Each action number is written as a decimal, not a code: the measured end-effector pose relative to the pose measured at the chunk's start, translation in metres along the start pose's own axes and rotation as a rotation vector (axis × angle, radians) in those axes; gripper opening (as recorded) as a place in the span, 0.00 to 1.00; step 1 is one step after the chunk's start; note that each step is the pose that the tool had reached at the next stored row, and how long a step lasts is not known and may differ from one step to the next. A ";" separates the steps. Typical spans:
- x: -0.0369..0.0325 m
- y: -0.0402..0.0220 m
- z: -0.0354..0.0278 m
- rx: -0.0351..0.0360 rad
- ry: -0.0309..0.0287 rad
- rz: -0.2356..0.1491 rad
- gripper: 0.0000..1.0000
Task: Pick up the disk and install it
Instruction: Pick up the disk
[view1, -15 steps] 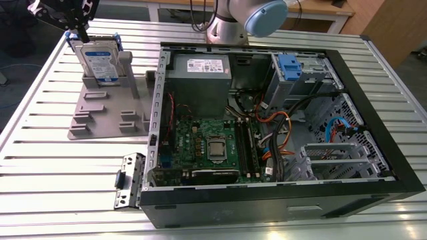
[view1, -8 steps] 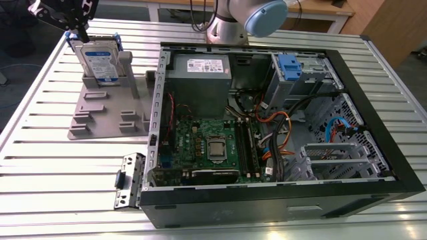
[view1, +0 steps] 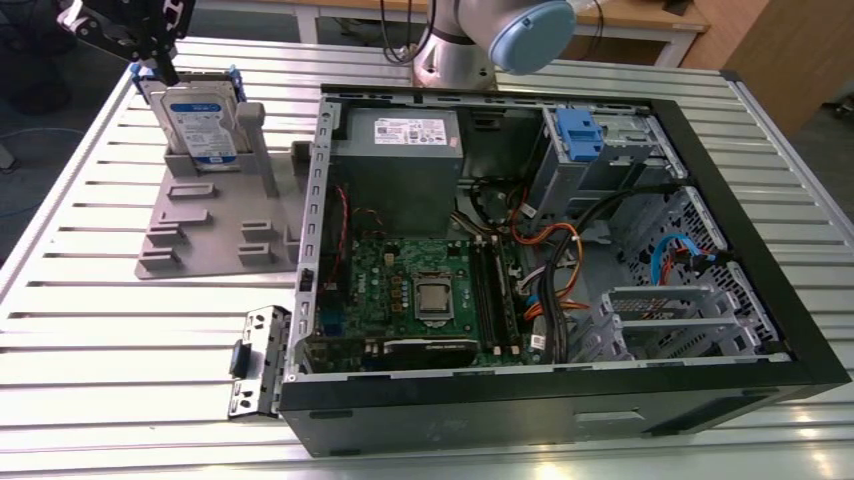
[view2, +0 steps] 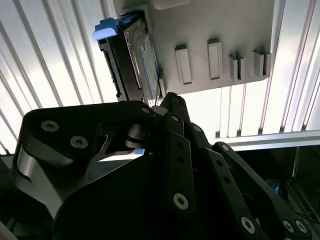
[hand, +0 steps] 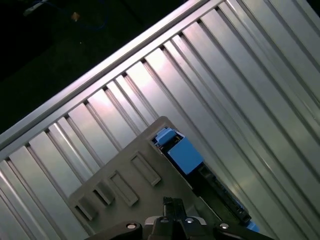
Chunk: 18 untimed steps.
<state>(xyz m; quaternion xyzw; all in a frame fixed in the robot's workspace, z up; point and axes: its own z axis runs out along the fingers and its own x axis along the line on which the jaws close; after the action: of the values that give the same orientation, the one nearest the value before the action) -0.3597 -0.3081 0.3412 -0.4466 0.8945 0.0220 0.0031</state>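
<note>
**Item 1: the disk.**
- Place: you will find it standing on edge in the far slot of the grey holder. That is on the far part of the slatted table, toward the exterior view's left and well apart from the open computer case.
- Attitude: label to the near side, blue carrier frame round the edges.
- Likely reason: upright, it offers its top edge and both flat faces to a grasp from above.
- In both wrist views the disk sits in the holder, with a blue carrier corner standing clear of the plate.

**Item 2: gripper.**
- Place: over the disk's upper corner on the exterior view's left, very near it. You cannot tell from these views whether it touches.
- State: the pincer is closed, not clamped on the disk.
- In both wrist views the gripper points toward the disk and holder.

**Item 3: arm pose.**
- The grey-and-blue joint stands beyond the case's far wall.
- The gripper hangs nose-down well off to the exterior view's left of it.

**Item 4: computer case.**
- It lies on its side with the panel off, so its bays open upward.
- A blue latch sits at the far right drive cage.
- Judgement: the disk is not yet lifted or installed.
</note>
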 end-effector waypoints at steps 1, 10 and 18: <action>0.0000 0.0000 0.0000 -0.0001 0.0003 -0.007 0.10; 0.0000 0.0000 0.0000 -0.0019 0.0028 -0.075 0.10; 0.0000 0.0000 0.0000 -0.0035 0.0052 -0.139 0.10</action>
<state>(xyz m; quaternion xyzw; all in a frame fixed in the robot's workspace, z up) -0.3597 -0.3081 0.3412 -0.5078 0.8612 0.0221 0.0015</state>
